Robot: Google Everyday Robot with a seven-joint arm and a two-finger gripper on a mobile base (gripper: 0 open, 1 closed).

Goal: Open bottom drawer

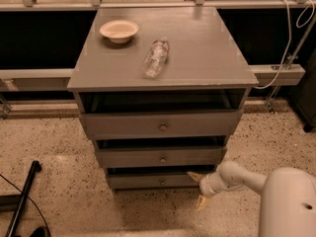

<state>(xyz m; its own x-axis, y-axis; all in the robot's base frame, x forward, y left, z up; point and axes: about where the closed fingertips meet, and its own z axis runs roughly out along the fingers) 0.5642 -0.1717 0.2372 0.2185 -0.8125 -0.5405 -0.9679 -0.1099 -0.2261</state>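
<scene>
The grey cabinet has three drawer fronts. The bottom drawer (148,180) is the slimmest, low near the floor, with a small brass knob (162,181) at its centre. My gripper (198,188) is at the drawer's right end, just right of the front. Its two pale fingers are spread apart, one fingertip (192,175) by the drawer's upper right corner and the other pointing down toward the floor. It holds nothing. My white arm (276,196) comes in from the lower right.
On the cabinet top (197,58) lie a clear plastic bottle (156,57) on its side and a cream bowl (119,30). The middle drawer (162,157) and top drawer (162,125) stand slightly out. A black pole (22,196) lies on the speckled floor at left.
</scene>
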